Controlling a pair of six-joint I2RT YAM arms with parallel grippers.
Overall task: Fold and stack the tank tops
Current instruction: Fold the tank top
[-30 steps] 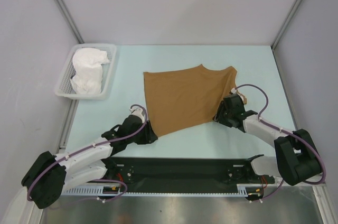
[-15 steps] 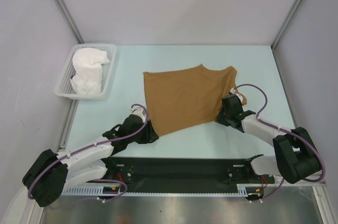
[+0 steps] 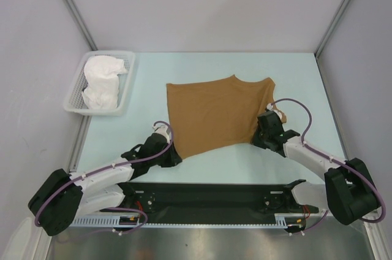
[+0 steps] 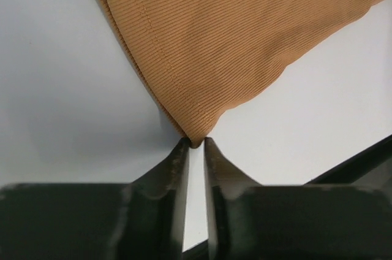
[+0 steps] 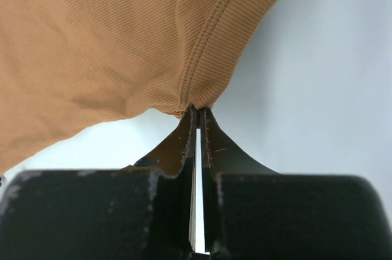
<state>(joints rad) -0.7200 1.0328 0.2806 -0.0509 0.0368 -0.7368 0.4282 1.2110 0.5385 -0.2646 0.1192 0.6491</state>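
your right gripper (image 5: pixel 197 111) has just snapped closed on the tan tank top (image 3: pixel 214 113), pinching the hemmed corner that lies farthest from the basket (image 3: pixel 75 97); a second ago those fingers stood apart over the same spot, so that hold is new. your left gripper (image 4: pixel 195 143) is narrowing on the other near corner, the one on the basket's side, with the cloth's point sitting right between the tips. a slim gap shows behind the point, and you cannot tell from here whether the cloth is truly clamped yet. the tan top itself has not moved: it lies spread flat on the table (image 3: pixel 294 70), to the right of the basket and a little nearer the arms than it. the white tank top (image 3: pixel 101 82) sits bunched inside the basket, untouched. with 1 corner held and the other about to be, you look set for the 1st fold, lifting the near edge away from you. check the left pinch before raising, since only the very tip is caught and it could slip and skew the fold.
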